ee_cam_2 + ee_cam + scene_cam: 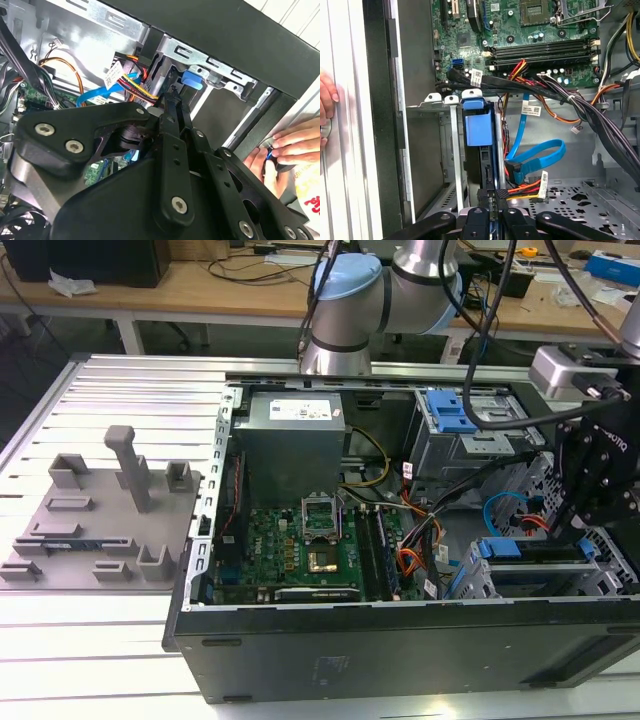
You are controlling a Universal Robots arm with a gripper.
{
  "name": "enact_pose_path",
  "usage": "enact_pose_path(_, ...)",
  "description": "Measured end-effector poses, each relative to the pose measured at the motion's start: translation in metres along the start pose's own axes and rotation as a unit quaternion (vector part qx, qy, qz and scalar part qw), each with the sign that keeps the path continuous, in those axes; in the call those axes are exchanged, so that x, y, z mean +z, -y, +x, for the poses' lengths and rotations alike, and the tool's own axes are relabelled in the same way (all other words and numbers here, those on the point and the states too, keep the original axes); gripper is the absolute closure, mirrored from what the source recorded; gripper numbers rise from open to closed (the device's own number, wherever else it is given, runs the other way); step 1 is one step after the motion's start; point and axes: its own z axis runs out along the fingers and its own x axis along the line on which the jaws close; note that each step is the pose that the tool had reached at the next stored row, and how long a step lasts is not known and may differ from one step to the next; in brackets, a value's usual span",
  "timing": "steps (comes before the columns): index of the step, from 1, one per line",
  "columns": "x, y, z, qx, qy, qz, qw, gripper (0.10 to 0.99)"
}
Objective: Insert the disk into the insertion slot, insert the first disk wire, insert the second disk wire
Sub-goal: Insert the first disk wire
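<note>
While the pincer (pixel 494 196) reaches into the open computer case (pixel 400 640), its tips are pressed together on the black plug of a disk wire (pixel 522 189). The wire's red, yellow and black strands trail off to one side of the pincer. Directly ahead of the tips stands the disk (pixel 479 127), set on edge inside the insertion slot (pixel 455 150). Its blue carrier faces the first wrist view, and the slot's grey sheet-metal rails sit close on either side. The gripped plug sits right at the near edge of the disk; whether it is fully seated cannot be told.

A blue flat cable (pixel 540 150) loops on the same side of the pincer as the coloured strands. Its connector end hangs near the disk, and whether it is plugged in cannot be told. Beyond the disk, farther from the pincer, lies the green motherboard (pixel 520 30).

On the pincer's other side, outside the case wall, a person's hands hold a small object at the edge of the ribbed table (pixel 100 650). In the exterior view, a taller cage with a blue latch (pixel 455 420) stands beyond the pincer. A grey fixture plate (pixel 90 530) lies well apart from it, toward the exterior view's left.
</note>
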Motion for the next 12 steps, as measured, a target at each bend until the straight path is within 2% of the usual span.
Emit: enact_pose_path(12, 0.0085, 0.0016, -0.0007, 0.0, -0.0003, 0.0, 1.0, 0.922)
